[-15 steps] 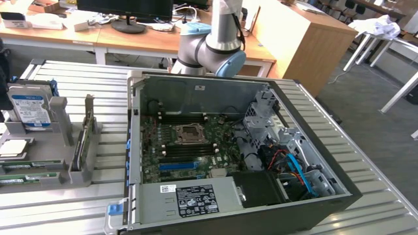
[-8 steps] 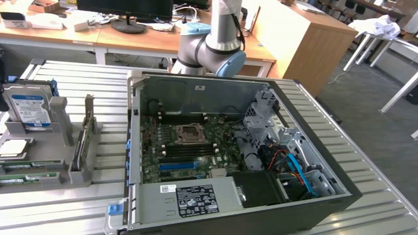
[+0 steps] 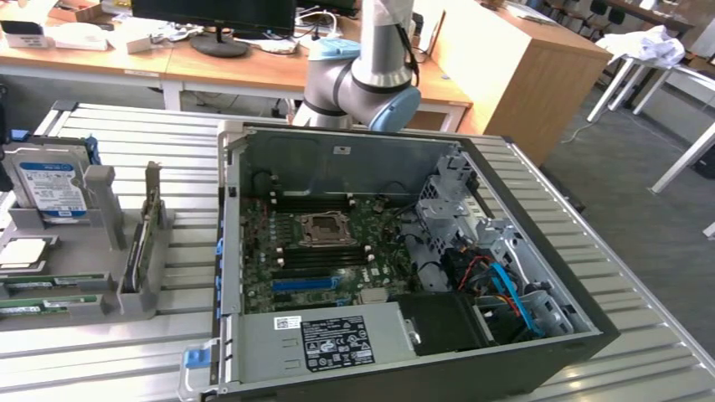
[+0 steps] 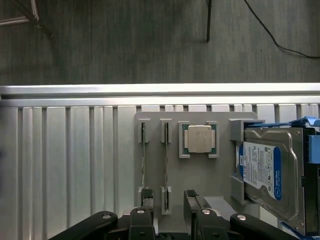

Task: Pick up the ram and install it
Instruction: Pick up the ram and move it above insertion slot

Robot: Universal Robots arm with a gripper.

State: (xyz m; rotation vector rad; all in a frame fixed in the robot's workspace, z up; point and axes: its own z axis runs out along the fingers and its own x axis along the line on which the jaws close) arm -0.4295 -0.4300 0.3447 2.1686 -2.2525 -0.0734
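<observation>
Gripper (image 4: 168, 196) is half open, holding nothing, hanging right over the gray holder (image 4: 205, 175). The ram (image 4: 166, 160) sits on edge in its slot there, between another stick (image 4: 144, 160) and the CPU (image 4: 199, 139).

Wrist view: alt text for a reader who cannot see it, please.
The open gripper hovers over a grey holder carrying two edge-on ram sticks, a processor chip and a hard drive, on a ribbed metal table.
</observation>
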